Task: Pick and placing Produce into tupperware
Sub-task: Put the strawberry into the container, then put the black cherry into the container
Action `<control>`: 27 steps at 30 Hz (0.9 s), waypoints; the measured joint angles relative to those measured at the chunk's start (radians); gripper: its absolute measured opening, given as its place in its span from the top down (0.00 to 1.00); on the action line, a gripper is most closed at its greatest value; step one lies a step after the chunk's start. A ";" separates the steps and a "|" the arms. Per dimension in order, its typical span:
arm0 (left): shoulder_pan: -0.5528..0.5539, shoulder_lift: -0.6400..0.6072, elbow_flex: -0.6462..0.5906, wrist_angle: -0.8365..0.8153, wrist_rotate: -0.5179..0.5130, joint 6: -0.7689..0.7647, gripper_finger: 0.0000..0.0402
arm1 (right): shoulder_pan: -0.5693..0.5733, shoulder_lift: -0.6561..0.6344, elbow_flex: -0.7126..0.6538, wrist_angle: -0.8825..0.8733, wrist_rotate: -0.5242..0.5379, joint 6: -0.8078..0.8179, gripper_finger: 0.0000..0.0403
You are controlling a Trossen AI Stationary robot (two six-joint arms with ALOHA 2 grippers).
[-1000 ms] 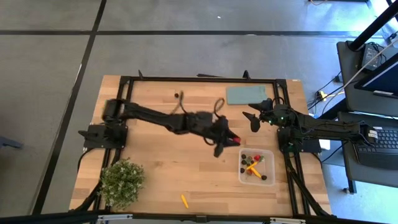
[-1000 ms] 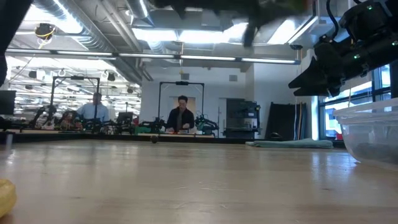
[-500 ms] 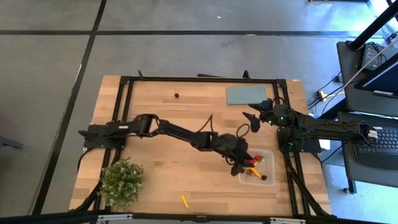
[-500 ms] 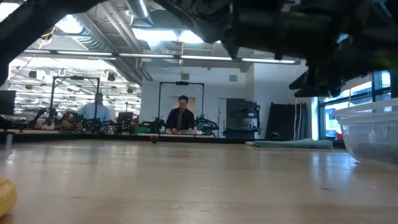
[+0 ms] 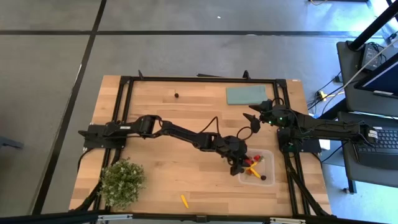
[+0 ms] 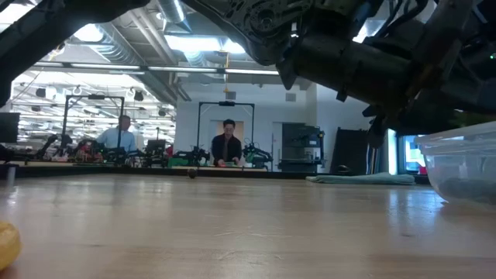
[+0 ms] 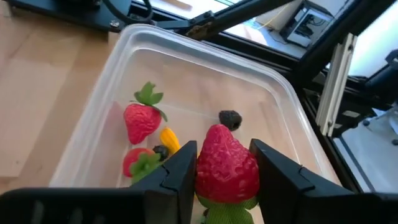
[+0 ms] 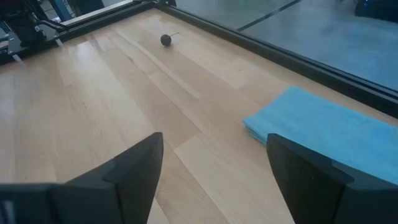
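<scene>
Since a second ago, my left arm has swung from mid-table across to the small clear rectangular plastic tupperware [image 5: 257, 167], and its left gripper [image 7: 225, 174] now hangs just above the box's open top, fingers clamped on a red strawberry with green leaves [image 7: 227, 169].

Inside the tupperware: another red strawberry [image 7: 142, 119], a short yellow-orange stick [image 7: 169, 138], a small dark round piece [image 7: 230, 118] and more red fruit below them.

I judge the carry finished and the release next; opening here should drop the fruit inside the walls.

Outside the tupperware, an orange carrot-like stick [image 5: 184, 200] lies well apart toward the bushy green potted plant [image 5: 122, 181], and a dark round berry [image 5: 176, 95] lies far across the wooden table [image 5: 155, 149].

My right gripper [image 5: 254, 117] waits, fingers spread wide and empty, between the tupperware and the flat teal slab [image 5: 245, 95].
</scene>
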 joint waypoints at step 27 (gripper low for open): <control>0.121 -0.200 0.001 -0.176 0.192 -0.037 0.59 | 0.000 0.000 0.000 -0.012 0.000 0.002 0.29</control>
